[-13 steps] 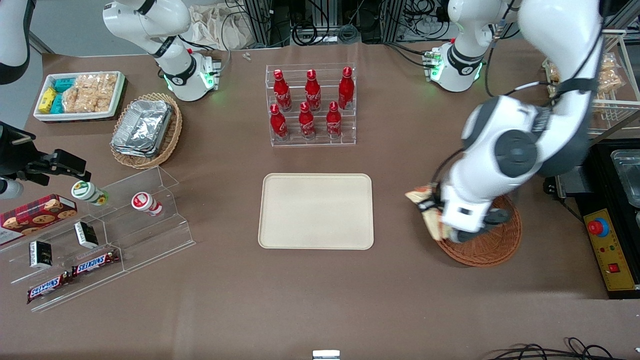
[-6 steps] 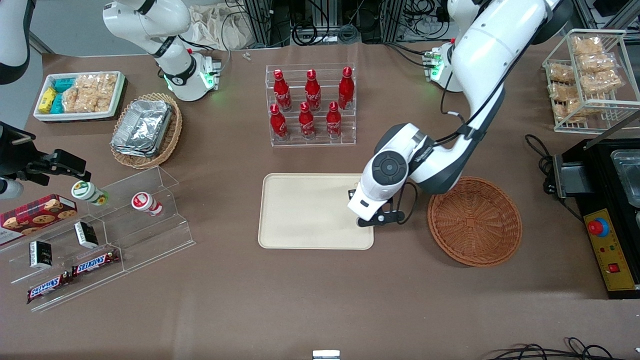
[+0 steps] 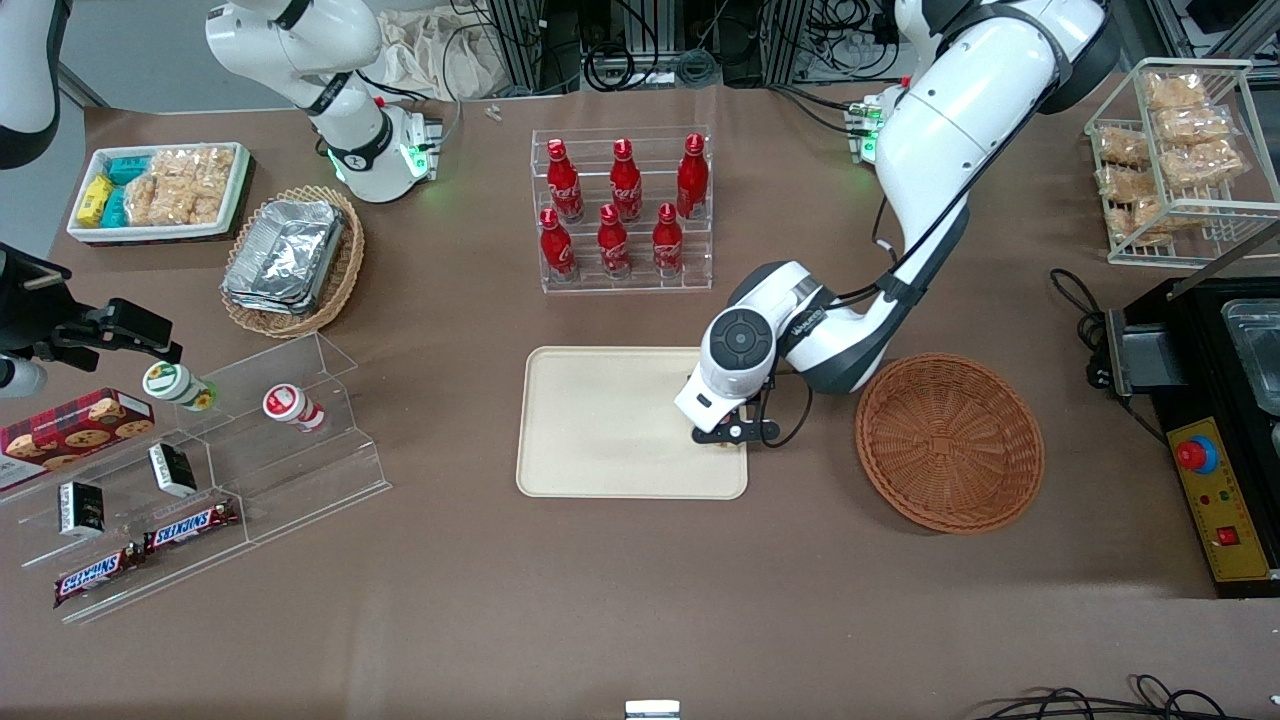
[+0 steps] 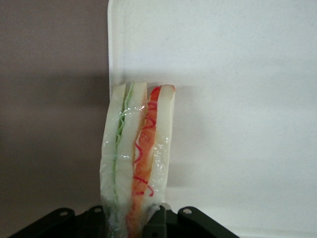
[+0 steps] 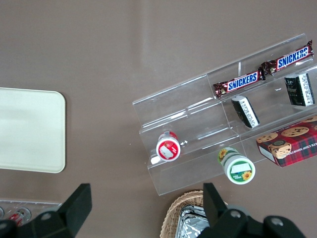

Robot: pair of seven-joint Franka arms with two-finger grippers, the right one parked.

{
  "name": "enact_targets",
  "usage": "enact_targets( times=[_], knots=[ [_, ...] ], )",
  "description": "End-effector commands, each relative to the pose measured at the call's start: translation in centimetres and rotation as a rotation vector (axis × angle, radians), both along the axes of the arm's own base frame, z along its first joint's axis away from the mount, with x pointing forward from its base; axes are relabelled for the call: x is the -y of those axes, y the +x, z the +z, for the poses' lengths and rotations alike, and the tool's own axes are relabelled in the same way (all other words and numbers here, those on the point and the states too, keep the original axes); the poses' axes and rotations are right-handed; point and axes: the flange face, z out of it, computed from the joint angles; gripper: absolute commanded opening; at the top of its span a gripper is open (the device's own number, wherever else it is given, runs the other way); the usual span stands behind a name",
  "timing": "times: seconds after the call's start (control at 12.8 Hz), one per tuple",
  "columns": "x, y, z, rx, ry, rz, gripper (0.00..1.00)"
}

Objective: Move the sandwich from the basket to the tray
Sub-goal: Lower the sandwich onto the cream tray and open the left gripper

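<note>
- One small triangular wedge sandwich in clear wrap (image 4: 137,163) is clamped in the left arm's pincer (image 4: 133,223), hanging over the edge of the flat cream plastic tray (image 3: 600,420) at the centre of the front view.
- It probably handles light, soft and crushable, with slippery film; a gentle hold across the bread faces suits it.
- Pale bread shows, with green and red-orange filling.
- Right of the tray, on the brown desk (image 3: 640,600), sits the round reddish-brown wicker basket (image 3: 950,442).

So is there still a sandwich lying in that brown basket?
No, the basket holds nothing; the pincer grips the sandwich over the tray.
</note>
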Motion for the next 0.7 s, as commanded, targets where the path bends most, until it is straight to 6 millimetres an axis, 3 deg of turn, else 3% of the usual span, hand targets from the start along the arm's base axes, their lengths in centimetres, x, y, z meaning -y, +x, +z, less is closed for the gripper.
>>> enact_targets(
  times=[0.0, 0.16, 0.23, 0.31, 0.39, 0.47, 0.63],
  knots=[
    [0.5, 0.5, -0.3, 0.037, -0.019, -0.011, 0.0],
    [0.9, 0.4, -0.4, 0.035, -0.022, -0.014, 0.02],
    [0.8, 0.5, -0.1, 0.038, -0.022, -0.011, 0.3],
    [0.8, 0.6, 0.1, 0.041, -0.023, -0.01, 0.75],
    [1.0, 1.0, 0.4, 0.051, -0.029, 0.001, 1.0],
    [1.3, 1.5, 1.2, 0.062, -0.042, 0.01, 1.0],
    [0.0, 3.6, 3.8, 0.095, -0.049, 0.044, 1.0]
  ],
)
